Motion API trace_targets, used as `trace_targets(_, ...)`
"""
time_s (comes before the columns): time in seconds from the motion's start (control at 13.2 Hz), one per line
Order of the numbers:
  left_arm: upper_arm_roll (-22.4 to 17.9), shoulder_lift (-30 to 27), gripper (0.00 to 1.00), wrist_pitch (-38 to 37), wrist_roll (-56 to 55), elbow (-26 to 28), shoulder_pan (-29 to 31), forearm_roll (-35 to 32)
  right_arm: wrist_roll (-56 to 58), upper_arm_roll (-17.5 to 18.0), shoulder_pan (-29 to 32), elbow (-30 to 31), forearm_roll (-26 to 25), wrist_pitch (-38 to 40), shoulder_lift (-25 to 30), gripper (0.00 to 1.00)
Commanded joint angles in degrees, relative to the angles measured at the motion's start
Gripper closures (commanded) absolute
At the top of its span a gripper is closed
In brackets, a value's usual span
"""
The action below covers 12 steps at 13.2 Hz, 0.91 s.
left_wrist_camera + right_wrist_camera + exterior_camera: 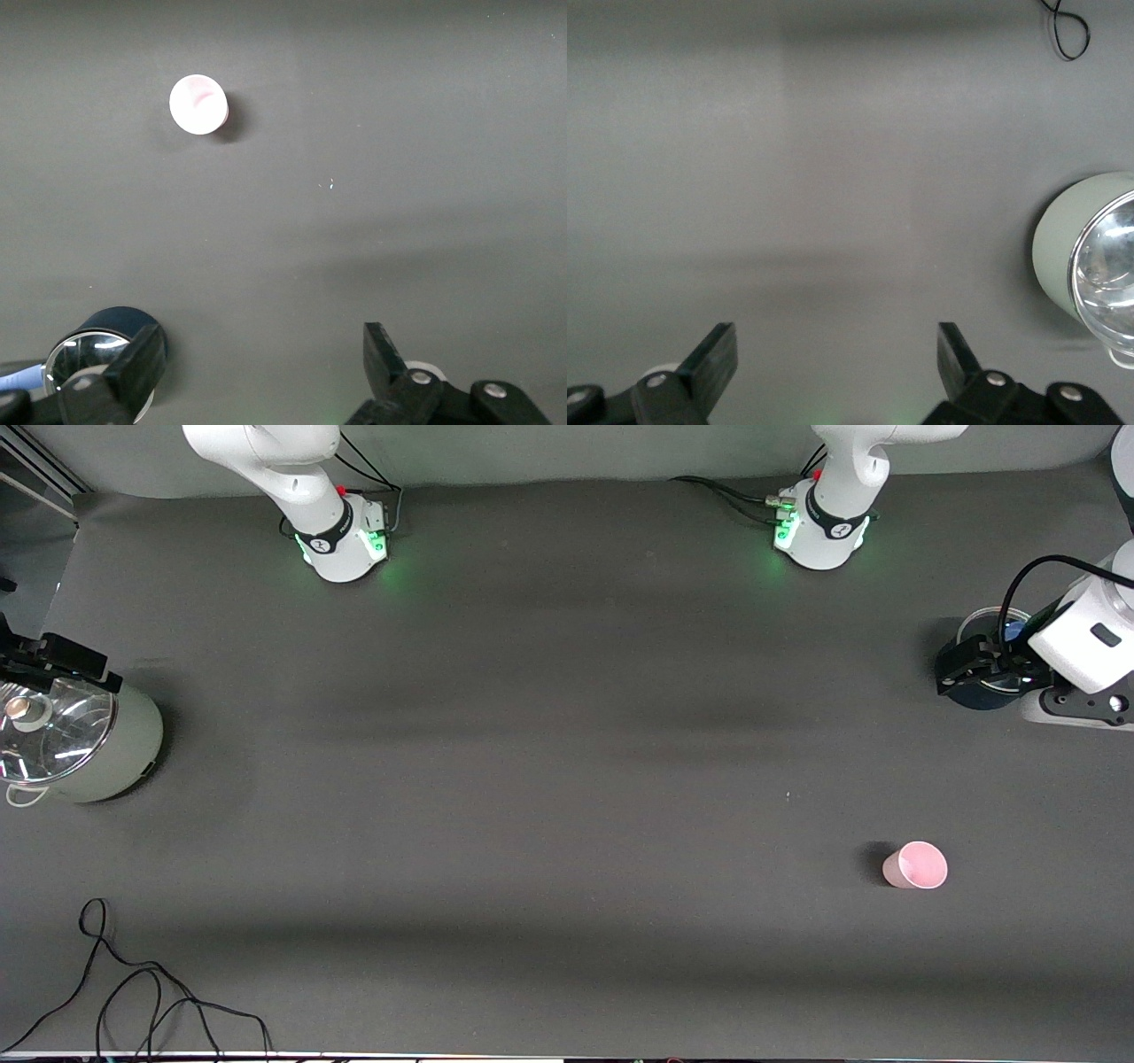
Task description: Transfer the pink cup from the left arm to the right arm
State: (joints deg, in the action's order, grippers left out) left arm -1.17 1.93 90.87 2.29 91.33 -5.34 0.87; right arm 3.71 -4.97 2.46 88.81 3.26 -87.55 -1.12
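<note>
The pink cup [916,865] stands upright on the dark table toward the left arm's end, nearer to the front camera than the left arm's hand. In the left wrist view the pink cup [198,104] is well away from the fingers. My left gripper [962,666] hangs open beside a dark blue pot, and the left gripper [263,345] has nothing between its fingers. Over a pale green pot at the right arm's end, my right gripper [53,660] waits; the right gripper [835,343] is open and holds nothing.
A dark blue pot [990,657] with a glass lid sits under the left hand, the same blue pot [104,343] beside one finger. A pale green pot [80,740] with a glass lid [1109,266] stands at the right arm's end. A black cable [133,992] lies near the front edge.
</note>
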Motion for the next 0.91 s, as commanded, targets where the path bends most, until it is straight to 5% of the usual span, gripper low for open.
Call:
trace_targets(0.0, 0.12, 0.62, 0.00, -0.26, 0.43, -1.33, -0.03, 0.10, -0.02, -0.04, 0.09, -2.67, 1.05, 1.16, -1.61, 0.00)
trace_targets(0.83, -0.06, 0.80, 0.00, 0.27, 5.23, -2.11, 0.67, 0.19, 0.68, -0.04, -0.52, -1.53, 0.96, 2.04, -1.52, 0.00)
